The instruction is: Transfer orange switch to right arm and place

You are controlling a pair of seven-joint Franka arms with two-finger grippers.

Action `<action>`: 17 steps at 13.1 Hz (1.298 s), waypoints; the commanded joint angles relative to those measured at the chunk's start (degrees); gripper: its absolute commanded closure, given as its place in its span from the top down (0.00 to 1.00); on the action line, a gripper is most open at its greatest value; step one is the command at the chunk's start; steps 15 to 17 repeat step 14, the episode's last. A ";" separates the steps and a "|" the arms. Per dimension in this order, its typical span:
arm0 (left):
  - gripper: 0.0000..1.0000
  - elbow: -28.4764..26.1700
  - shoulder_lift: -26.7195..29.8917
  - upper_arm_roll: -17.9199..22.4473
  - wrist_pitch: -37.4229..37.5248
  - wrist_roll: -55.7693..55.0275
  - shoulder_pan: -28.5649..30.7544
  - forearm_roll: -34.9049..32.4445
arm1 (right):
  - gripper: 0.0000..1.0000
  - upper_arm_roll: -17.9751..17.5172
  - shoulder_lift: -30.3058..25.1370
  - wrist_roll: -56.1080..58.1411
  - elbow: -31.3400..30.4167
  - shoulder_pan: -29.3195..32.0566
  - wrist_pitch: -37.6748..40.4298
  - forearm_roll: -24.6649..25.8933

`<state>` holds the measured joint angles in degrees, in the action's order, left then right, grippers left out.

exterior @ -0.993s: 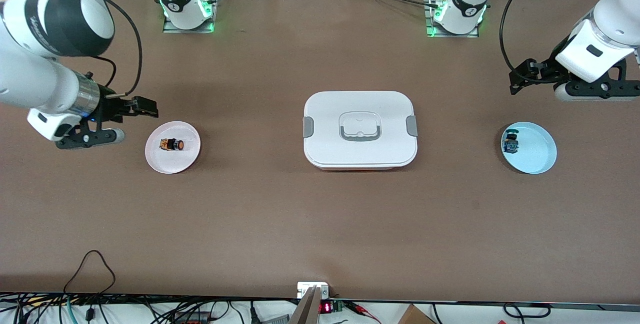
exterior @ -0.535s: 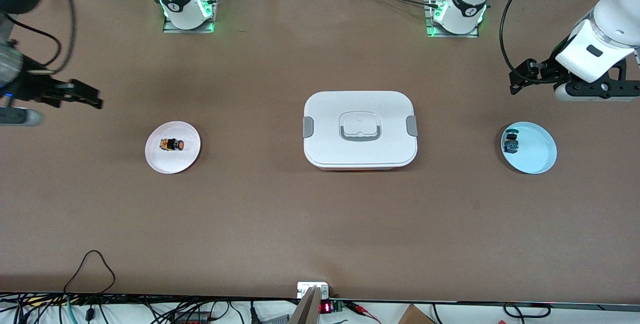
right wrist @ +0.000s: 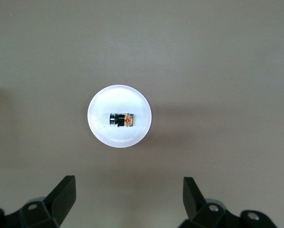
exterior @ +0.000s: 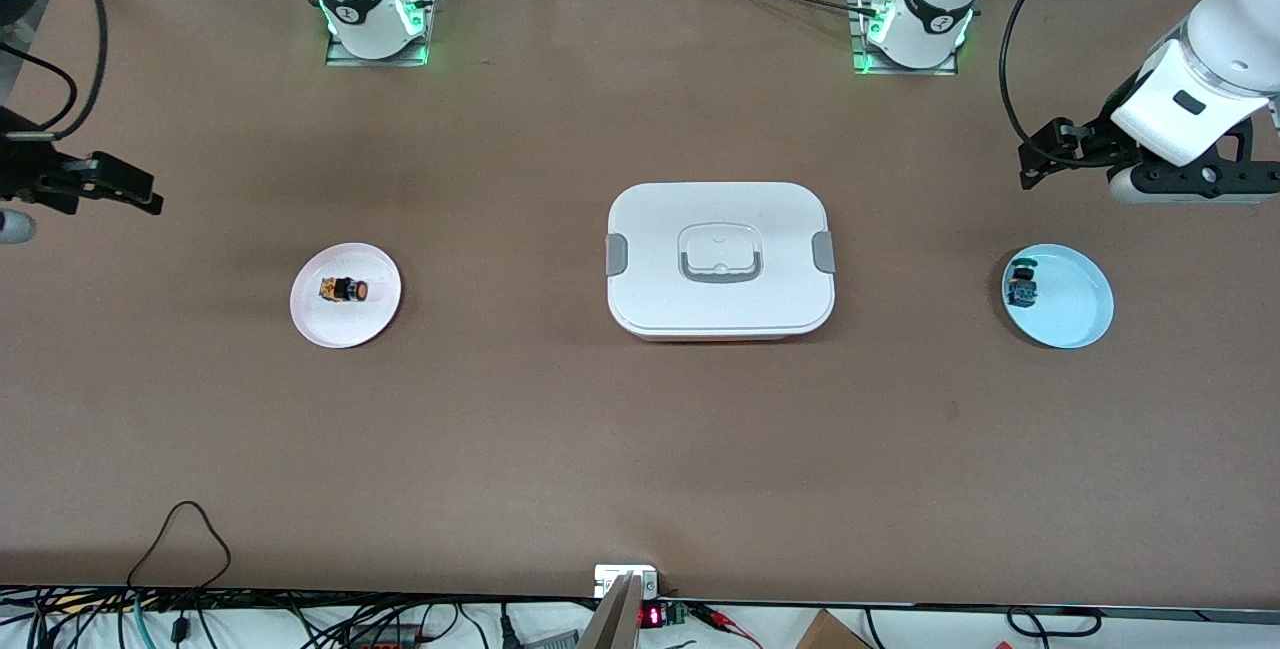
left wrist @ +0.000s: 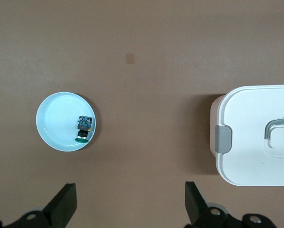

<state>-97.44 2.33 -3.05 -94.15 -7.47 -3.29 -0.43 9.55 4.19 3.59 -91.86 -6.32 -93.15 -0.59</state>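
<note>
The orange switch (exterior: 343, 289) lies on its side on a small white plate (exterior: 345, 324) toward the right arm's end of the table; it also shows in the right wrist view (right wrist: 121, 120). My right gripper (exterior: 125, 187) is open and empty, up in the air over bare table at that end, clear of the plate. My left gripper (exterior: 1040, 151) is open and empty, over bare table by the light-blue plate (exterior: 1075, 314). Both grippers' fingertips show wide apart in the wrist views, the right (right wrist: 128, 197) and the left (left wrist: 131, 204).
A white lidded box (exterior: 720, 259) with grey clips stands mid-table. The light-blue plate holds a similar switch with blue-green parts (exterior: 1021, 286), which also shows in the left wrist view (left wrist: 84, 129). Cables run along the table's front edge.
My right gripper has drawn away from the white plate toward the right arm's end of the table. The switch stays on the plate. The left arm has not moved.
</note>
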 commanded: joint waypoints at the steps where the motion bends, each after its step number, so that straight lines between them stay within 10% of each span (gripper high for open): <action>1: 1.00 1.46 -0.66 0.33 1.17 -0.26 -0.31 0.96 | 1.00 -0.23 -5.06 -1.92 -4.38 -0.36 -0.99 1.20; 17: 1.00 1.55 -0.66 0.15 1.17 -0.17 -0.49 0.43 | 1.00 -0.14 -5.42 -0.87 -1.04 -0.36 2.01 0.76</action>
